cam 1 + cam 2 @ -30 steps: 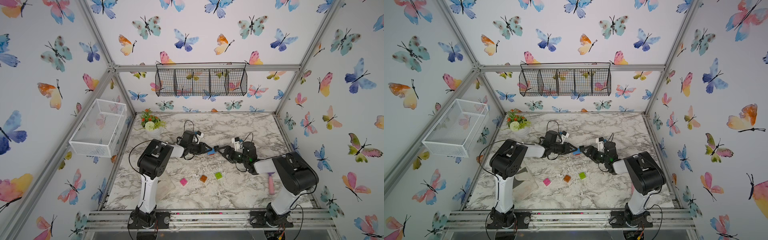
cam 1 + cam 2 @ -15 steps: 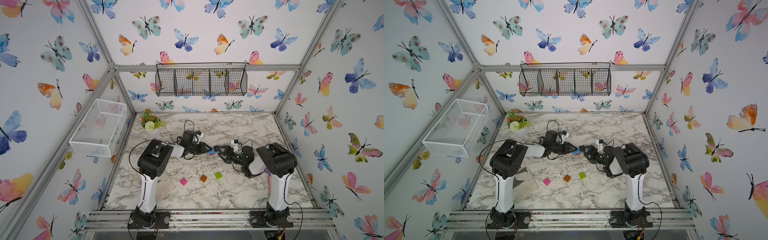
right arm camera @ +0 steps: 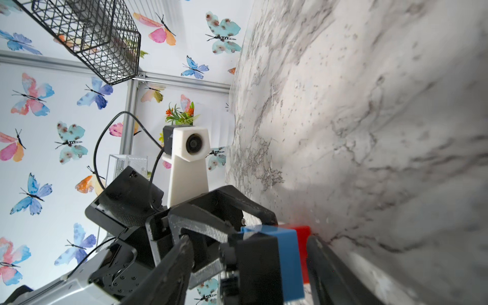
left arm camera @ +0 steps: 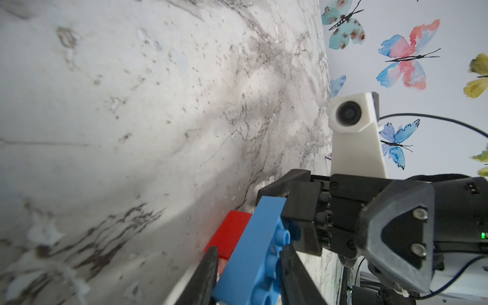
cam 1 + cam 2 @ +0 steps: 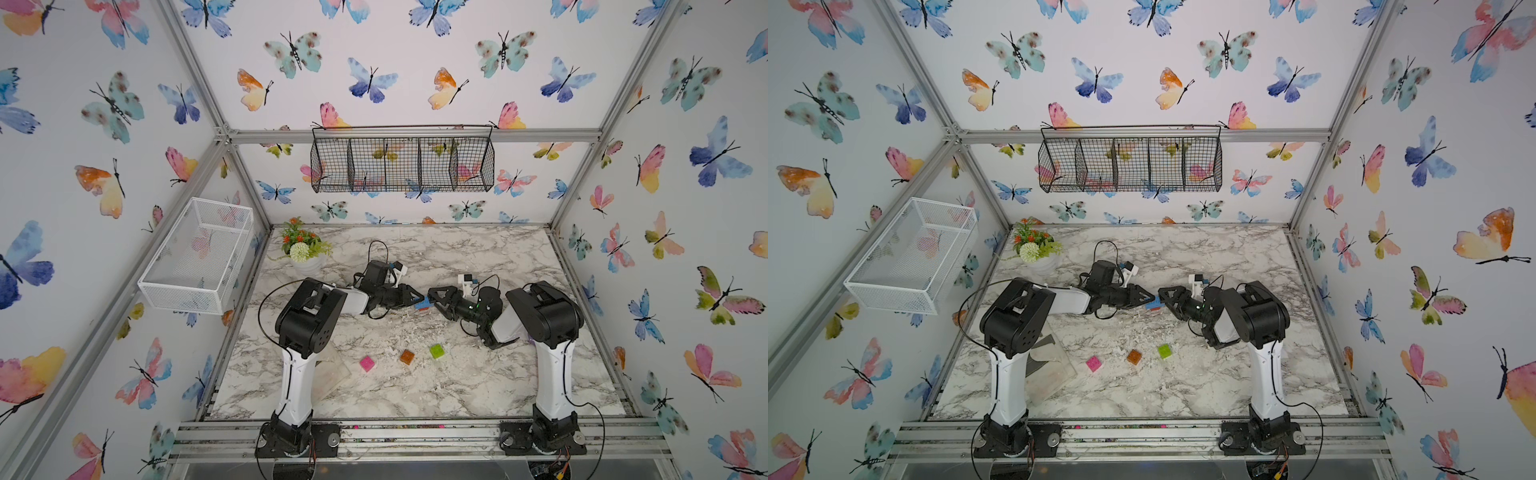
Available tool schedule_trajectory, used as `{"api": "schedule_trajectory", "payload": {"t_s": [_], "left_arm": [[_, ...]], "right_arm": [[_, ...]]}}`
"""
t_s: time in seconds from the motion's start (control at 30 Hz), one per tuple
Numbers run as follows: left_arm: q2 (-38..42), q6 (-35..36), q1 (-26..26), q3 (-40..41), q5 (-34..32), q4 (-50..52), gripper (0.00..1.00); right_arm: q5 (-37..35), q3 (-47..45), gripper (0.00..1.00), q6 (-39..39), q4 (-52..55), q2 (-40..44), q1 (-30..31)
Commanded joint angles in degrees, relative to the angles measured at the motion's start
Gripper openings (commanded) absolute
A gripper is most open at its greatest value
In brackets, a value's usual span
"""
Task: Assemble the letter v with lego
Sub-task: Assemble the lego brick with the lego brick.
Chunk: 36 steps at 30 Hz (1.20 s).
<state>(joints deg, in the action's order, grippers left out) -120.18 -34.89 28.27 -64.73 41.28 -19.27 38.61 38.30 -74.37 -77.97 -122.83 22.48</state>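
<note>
Right tool (image 5: 432, 298) narrowed round blue brick (image 4: 253, 237), grip unclear | left tool (image 4: 248, 264) clamps it | wire basket (image 5: 403, 166) wall-hung

A potted plant (image 5: 305, 249) stands on the marble table (image 5: 415, 386); a black basket (image 5: 401, 162) and white basket (image 5: 199, 253) hang above

Blue brick (image 3: 287, 253) and red brick (image 3: 302, 237) pressed side by side between the parted fingers of the right gripper (image 3: 249, 243); left gripper (image 3: 237, 224) meets the blue brick from opposite.

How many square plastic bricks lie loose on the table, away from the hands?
3, in one row: pink plastic brick, then orange plastic brick, then lime-green plastic brick. Others may be hidden.
</note>
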Motion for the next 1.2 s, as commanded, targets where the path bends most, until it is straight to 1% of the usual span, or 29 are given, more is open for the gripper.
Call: {"api": "schedule_trajectory", "payload": {"t_s": [0.0,0.1,0.47,0.53,0.63,0.67,0.73,0.8,0.83,0.87,0.93,0.97,1.03,1.07,1.1,1.17], "left_arm": [[-4.9,2.46,0.29,2.68,-5.42,11.63,0.36],[-4.81,2.46,0.28,2.59,-5.42,11.67,0.36],[-4.44,2.46,0.23,2.94,-5.42,11.64,0.36],[-4.45,2.46,0.25,2.94,-5.42,11.65,0.36],[-4.45,2.48,0.21,3.01,-5.42,11.69,0.36],[-4.45,2.46,0.27,3.03,-5.46,11.63,0.36],[-4.28,2.46,0.22,3.1,-5.5,11.78,0.36],[-3.85,2.46,0.14,3.11,-5.51,11.77,0.36],[-3.52,2.46,0.1,3.19,-5.51,11.84,0.37],[-3.11,2.37,-0.01,3.37,-5.51,11.87,0.39],[-2.02,2.29,-0.19,3.8,-5.72,11.8,0.44],[-1.29,2.27,-0.31,4.03,-5.93,11.88,0.48],[-0.13,2.2,-0.57,4.42,-6.14,11.97,0.54],[0.31,2.2,-0.72,4.35,-5.94,11.89,0.59],[0.47,2.34,-0.92,4.2,-5.32,11.81,0.61],[0.84,2.27,-1.68,3.63,-4.48,11.97,0.65]], "right_arm": [[-0.11,0.94,0.65,-0.23,0.28,-1.52,0.63],[0.06,1.33,0.59,-0.39,0.2,-2.24,0.94],[-1.15,1.25,0.29,0.83,1.82,-2.86,1.65],[-1.33,1.09,0.26,1.13,1.86,-2.95,1.78],[-1.68,0.99,0.09,1.89,2.5,-2.86,2.03],[-1.93,0.94,0.06,2.47,3.28,-2.68,2.13],[-2.37,0.9,0.01,3.43,4.91,-2.19,2.29],[-2.53,0.89,0.02,4.24,6.19,-1.52,2.39],[-2.49,0.83,0.06,4.42,6.44,-1.15,2.39],[-2.65,0.64,0.15,4.66,6.84,-0.6,2.4],[-2.88,0.88,0.27,5.87,9.11,0.93,2.39],[-3.06,0.98,0.33,6.48,10.68,1.83,2.39],[-3.41,1.05,0.4,7.72,12.81,3.63,2.39],[-3.54,1.35,0.42,8.49,14.32,4.37,2.44],[-3.4,1.69,0.45,9.07,15.7,4.96,2.4],[-3.1,2.13,0.55,9.42,16.81,5.74,2.44]]}}
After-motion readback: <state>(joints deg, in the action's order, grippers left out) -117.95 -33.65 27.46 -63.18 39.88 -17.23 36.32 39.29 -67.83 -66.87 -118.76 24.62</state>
